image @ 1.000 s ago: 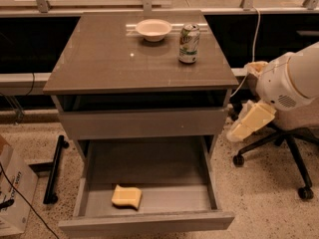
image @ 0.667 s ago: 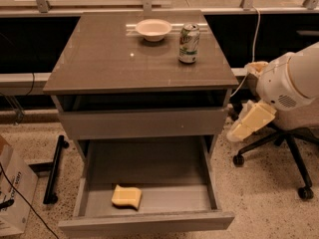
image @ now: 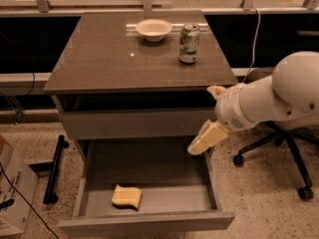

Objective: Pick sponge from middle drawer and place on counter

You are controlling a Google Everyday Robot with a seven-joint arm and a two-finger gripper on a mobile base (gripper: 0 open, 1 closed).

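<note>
The sponge (image: 126, 196), a pale yellow foam block, lies at the front left of the floor of the middle drawer (image: 149, 223), which is pulled out wide. The counter (image: 109, 59) is the glossy grey-brown cabinet top above it. My gripper (image: 205, 139) hangs on the white arm at the drawer's right rear corner, above the drawer's right wall. It is open and empty, and points down and to the left. It is up and to the right of the sponge, well apart from it.
A white bowl (image: 153, 29) and a green soda can (image: 189, 43) stand at the back of the counter. The shut top drawer front (image: 134, 123) sits under the counter. An office chair base (image: 279, 158) stands to the right, and a cardboard box (image: 12, 193) and a black bar (image: 54, 171) to the left.
My arm and gripper have moved left, from beside the cabinet's right side to over the open drawer's right rear corner. The sponge has not moved.
</note>
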